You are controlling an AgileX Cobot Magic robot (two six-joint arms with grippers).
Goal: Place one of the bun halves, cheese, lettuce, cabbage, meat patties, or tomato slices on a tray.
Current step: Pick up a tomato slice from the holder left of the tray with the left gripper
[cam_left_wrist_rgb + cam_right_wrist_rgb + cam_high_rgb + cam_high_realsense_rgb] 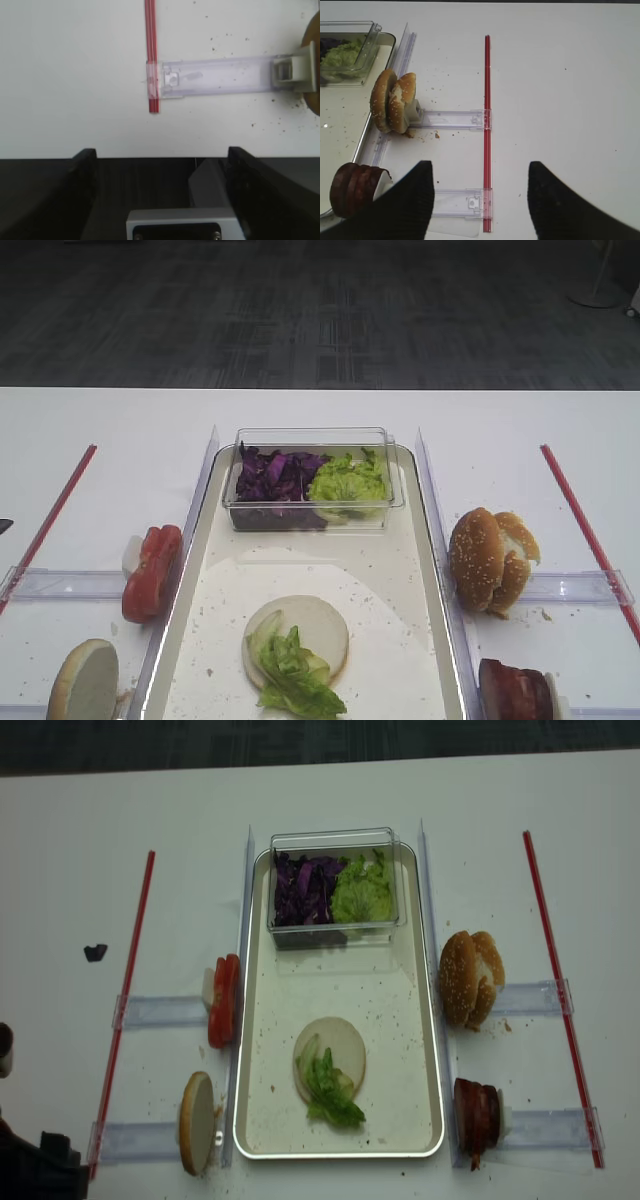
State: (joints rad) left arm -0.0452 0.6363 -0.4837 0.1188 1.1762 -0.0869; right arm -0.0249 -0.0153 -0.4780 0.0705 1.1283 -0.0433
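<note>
Tray (430,1050) sits between both arms, each hovering outside it.

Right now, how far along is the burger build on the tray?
Done: a bun half lies cut face up on the tray with lettuce on it. In hand: nothing; the left gripper is open and empty, the right gripper holds nothing. Left: tomato slices, meat patties and the other bun halves sit off the tray.
</note>
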